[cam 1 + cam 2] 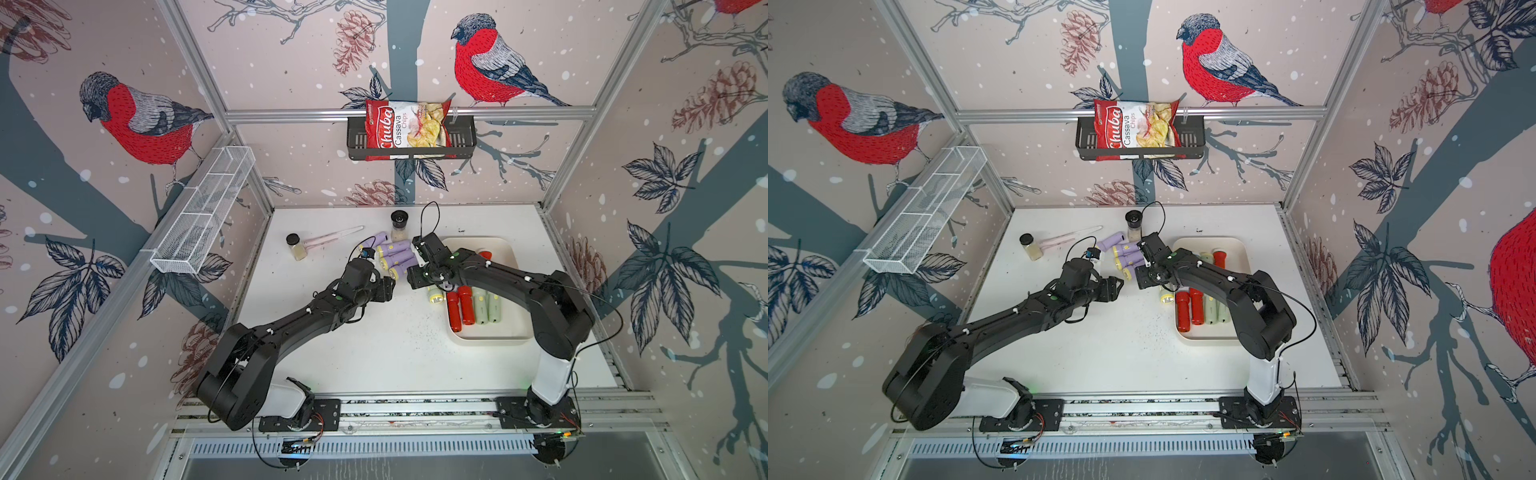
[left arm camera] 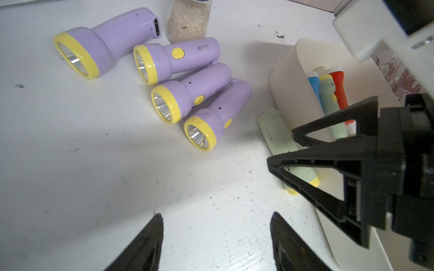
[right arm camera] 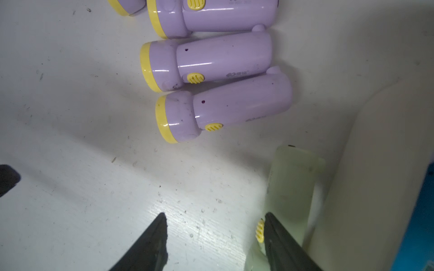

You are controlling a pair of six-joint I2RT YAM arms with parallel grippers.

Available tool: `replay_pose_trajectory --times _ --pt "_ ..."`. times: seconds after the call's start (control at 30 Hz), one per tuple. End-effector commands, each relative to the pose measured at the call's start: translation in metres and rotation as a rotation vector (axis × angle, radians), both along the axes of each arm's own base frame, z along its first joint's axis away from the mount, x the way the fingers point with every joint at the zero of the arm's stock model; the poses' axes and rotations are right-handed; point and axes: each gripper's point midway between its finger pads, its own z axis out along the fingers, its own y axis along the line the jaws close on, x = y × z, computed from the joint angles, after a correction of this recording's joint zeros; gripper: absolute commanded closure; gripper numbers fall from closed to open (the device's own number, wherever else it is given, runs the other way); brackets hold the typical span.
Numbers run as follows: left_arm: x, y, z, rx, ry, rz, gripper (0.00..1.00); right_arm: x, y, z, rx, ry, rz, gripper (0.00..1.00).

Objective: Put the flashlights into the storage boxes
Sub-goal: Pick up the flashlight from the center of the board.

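- Flashlights in red and pale green lie side by side in the cream tray, at the right of the table in a top view. A cluster of lilac flashlights lies on the table, left of the tray and farther back. One stray pale green flashlight lies outside the tray, just beside its left wall.
- In both top views the left gripper and right gripper come close together, nose to nose, between the lilac cluster and the stray. How their jaws stand is hard to read from above.
- In the left wrist view, the left gripper is spread wide over bare table, with nothing between its fingers. The right gripper hangs low over the stray pale green flashlight with its fingers apart. A blue flashlight lies inside the tray.
- In the right wrist view, the right gripper is spread and pinching nothing, with bare table between its fingers. One finger overlaps the pale green flashlight near its yellow switch. I cannot tell whether that flashlight touches the tray wall.
- The step in hand looks like the right arm lining up on the stray. The next move calls for shifting right until both fingers straddle its body, then closing, lifting it over the wall and setting it down inside. The gap at the wall looks tight for a finger.
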Motion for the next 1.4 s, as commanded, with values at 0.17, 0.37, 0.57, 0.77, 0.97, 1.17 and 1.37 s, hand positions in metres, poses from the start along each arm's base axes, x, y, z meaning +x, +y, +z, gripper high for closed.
replay_pose_trajectory --times 0.17,0.37,0.57,0.77,0.97,1.17,1.37 --pt "0.005 0.024 -0.001 -0.010 0.021 0.070 0.29 0.029 0.011 0.011 -0.037 -0.124 0.260 0.28" --pt "0.007 0.040 0.000 -0.044 0.025 0.098 0.29 0.035 0.011 0.023 -0.070 -0.287 0.594 0.26" --pt "0.009 0.045 -0.004 -0.050 0.039 0.106 0.29 0.032 0.003 0.018 -0.171 -0.472 0.931 0.23" --pt "0.009 0.048 -0.009 -0.039 0.052 0.109 0.29 0.042 -0.005 -0.003 -0.236 -0.492 1.101 0.28" --pt "0.011 0.053 -0.009 -0.032 0.054 0.121 0.29 0.059 -0.001 -0.017 -0.260 -0.498 1.158 0.29" --pt "0.011 0.058 -0.012 -0.027 0.062 0.130 0.29 0.061 0.008 -0.032 -0.278 -0.477 1.204 0.30" --pt "0.012 0.060 -0.015 -0.025 0.069 0.134 0.29 0.058 0.015 -0.050 -0.306 -0.429 1.253 0.30"
